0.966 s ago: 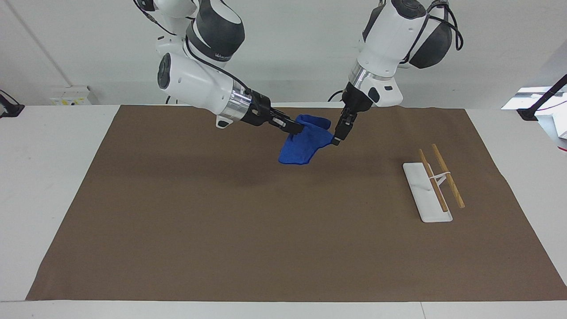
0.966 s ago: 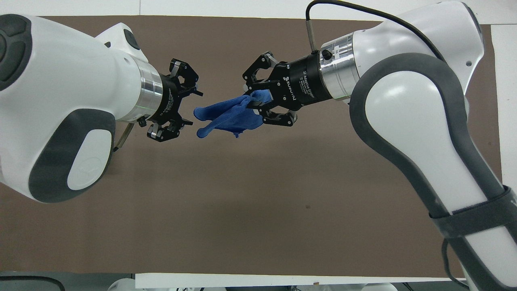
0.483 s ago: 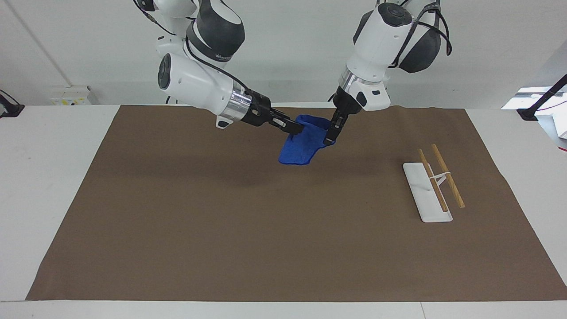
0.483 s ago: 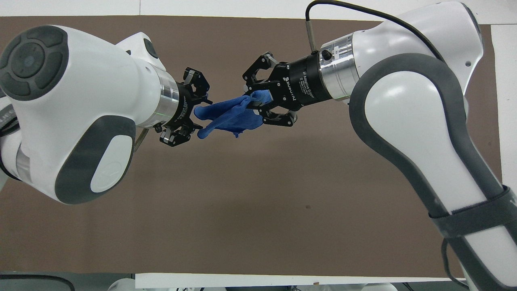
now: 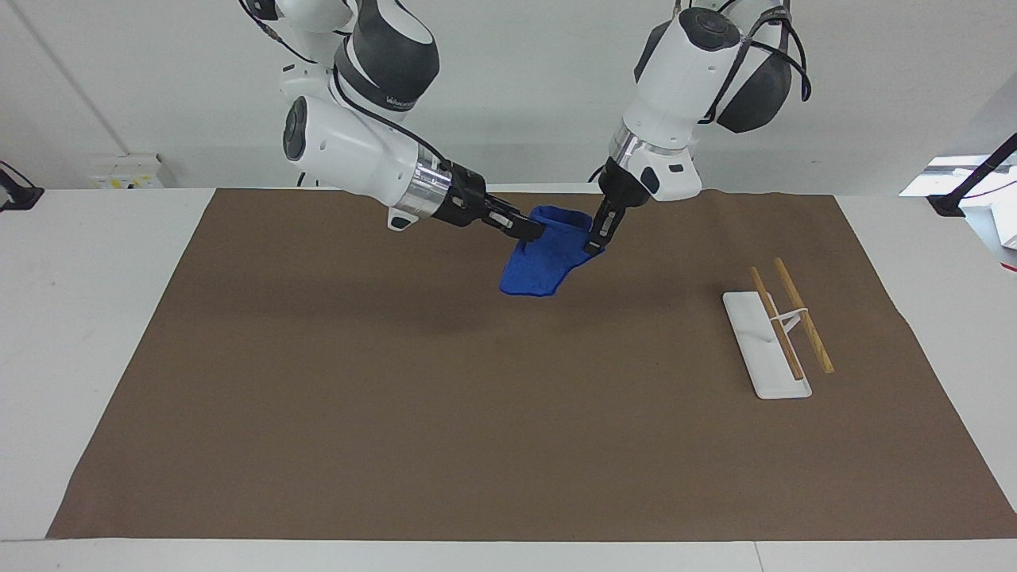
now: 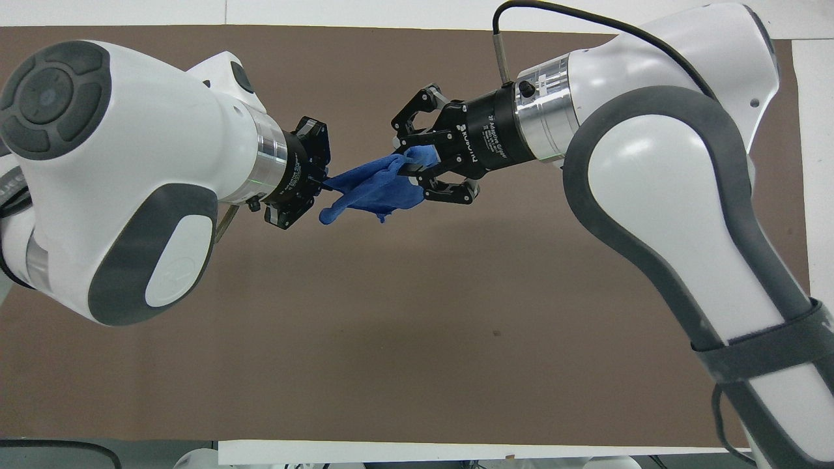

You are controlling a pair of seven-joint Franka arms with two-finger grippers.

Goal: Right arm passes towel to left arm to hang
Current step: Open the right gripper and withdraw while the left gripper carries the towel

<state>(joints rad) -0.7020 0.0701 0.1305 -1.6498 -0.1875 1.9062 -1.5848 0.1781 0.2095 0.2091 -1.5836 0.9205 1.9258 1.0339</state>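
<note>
The right gripper (image 5: 531,230) held one end of the towel (image 5: 547,260) pinched between its fingers, suspended above the brown mat (image 5: 397,397) around the middle of the worktop (image 5: 95,334) from front to back, midway between the two arms. The left gripper (image 5: 596,238) met the cloth at its other end; in the overhead view its fingers appeared drawn in on the towel's edge (image 6: 339,184), so both grippers seemed to have hold of it at once. The blue cloth sagged in a loose fold between them, its lower corner hanging clear of the mat, as far as could be judged.

By this reading the handover stood at its midpoint: the towel was lifted, presented and apparently taken up by the receiving arm, but the right gripper had not let go. Left to do were that release, the carry toward the left arm's end of the worktop, and the hanging itself. The white rack (image 5: 764,343) with its two wooden rails (image 5: 802,314) stood bare there, well apart from the towel and both grippers.
</note>
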